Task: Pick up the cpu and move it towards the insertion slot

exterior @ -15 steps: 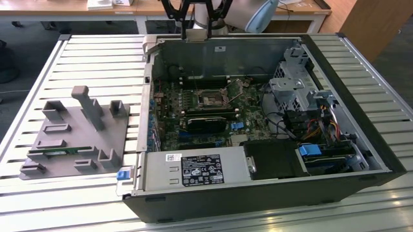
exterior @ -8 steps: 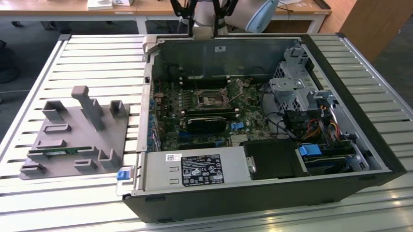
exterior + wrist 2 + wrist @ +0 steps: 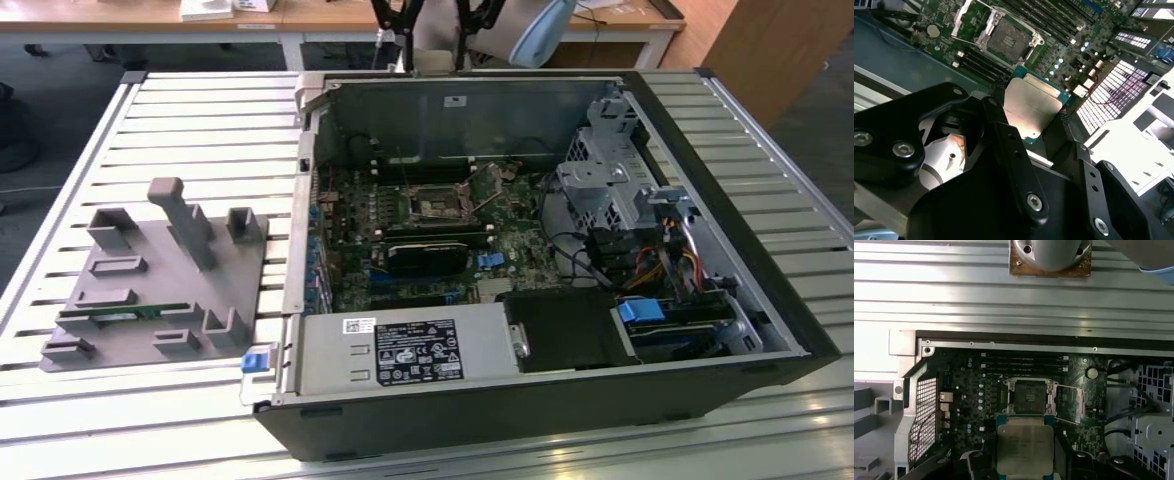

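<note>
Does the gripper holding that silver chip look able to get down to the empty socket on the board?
Probably yes. The gripper holds the cpu above the open case, and the socket lies uncovered, its retaining frame swung open, with nothing visible between chip and socket.

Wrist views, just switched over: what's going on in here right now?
The gripper is shut on the cpu, held by its edges with the silvery top facing the camera. In both wrist views the chip hangs above the motherboard of the open computer case, close to the insertion slot, whose retaining frame stands open and empty. The cpu is not seated. In the exterior view, a grey tray sits beside the case.
</note>
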You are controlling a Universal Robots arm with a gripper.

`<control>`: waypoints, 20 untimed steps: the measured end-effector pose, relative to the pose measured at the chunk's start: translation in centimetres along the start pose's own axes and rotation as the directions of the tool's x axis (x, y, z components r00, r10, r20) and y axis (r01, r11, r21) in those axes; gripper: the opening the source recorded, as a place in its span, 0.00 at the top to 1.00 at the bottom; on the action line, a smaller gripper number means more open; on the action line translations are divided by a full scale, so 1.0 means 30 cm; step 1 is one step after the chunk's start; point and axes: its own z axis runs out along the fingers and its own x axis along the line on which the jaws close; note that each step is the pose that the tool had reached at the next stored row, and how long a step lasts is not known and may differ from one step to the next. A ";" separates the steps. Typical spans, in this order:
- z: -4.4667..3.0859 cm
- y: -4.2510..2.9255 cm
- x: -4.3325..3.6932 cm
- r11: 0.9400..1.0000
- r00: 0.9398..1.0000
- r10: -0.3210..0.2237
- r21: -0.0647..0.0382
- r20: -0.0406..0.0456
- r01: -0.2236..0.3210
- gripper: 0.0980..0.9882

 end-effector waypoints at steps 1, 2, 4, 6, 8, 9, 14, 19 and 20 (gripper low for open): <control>0.000 0.003 -0.006 1.000 1.000 0.000 0.000 0.000 0.000 0.50; 0.000 0.011 -0.017 1.000 1.000 0.000 0.000 0.000 0.000 0.50; 0.000 0.014 -0.025 1.000 1.000 0.000 0.000 0.000 0.000 0.50; 0.000 0.017 -0.033 1.000 1.000 0.000 0.000 0.000 0.000 0.50; 0.000 0.018 -0.043 1.000 1.000 0.000 0.000 0.000 0.000 0.50; 0.000 0.018 -0.047 1.000 1.000 0.000 0.000 0.000 0.000 0.50; 0.000 0.018 -0.072 1.000 1.000 0.000 0.000 0.001 0.000 0.50; 0.000 0.017 -0.096 1.000 1.000 0.000 0.000 0.002 0.000 0.50; 0.000 0.017 -0.100 1.000 1.000 0.000 0.000 0.002 0.000 0.50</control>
